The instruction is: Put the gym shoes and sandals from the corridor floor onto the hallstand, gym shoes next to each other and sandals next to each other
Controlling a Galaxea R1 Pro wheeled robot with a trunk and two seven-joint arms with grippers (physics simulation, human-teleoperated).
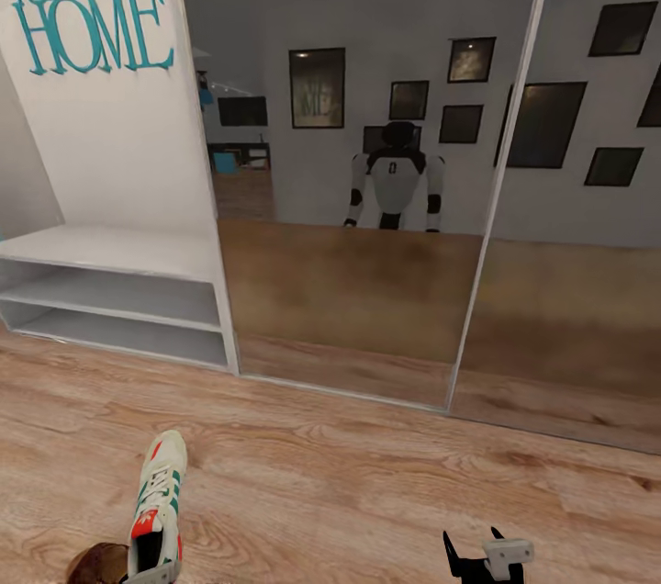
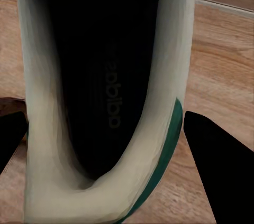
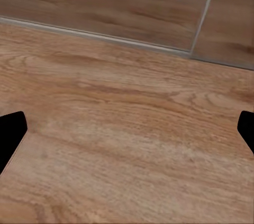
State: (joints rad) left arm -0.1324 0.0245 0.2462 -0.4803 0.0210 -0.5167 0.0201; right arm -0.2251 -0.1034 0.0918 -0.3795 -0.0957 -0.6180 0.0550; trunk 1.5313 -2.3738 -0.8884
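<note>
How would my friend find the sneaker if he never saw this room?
Find the big mirror wall, then look down at the wood floor in front of the white shoe rack. The sneaker is there in my left gripper, off-white with green stripes and red-orange accents, unlike the brown thing beside its heel.

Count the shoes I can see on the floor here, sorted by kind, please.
Gym shoes: 0; an off-white gym shoe with green stripes and red-orange accents is held in my left gripper.
Sandals: 1, a brown sandal beside it, cut off at the picture's edge.
Total: 1
</note>
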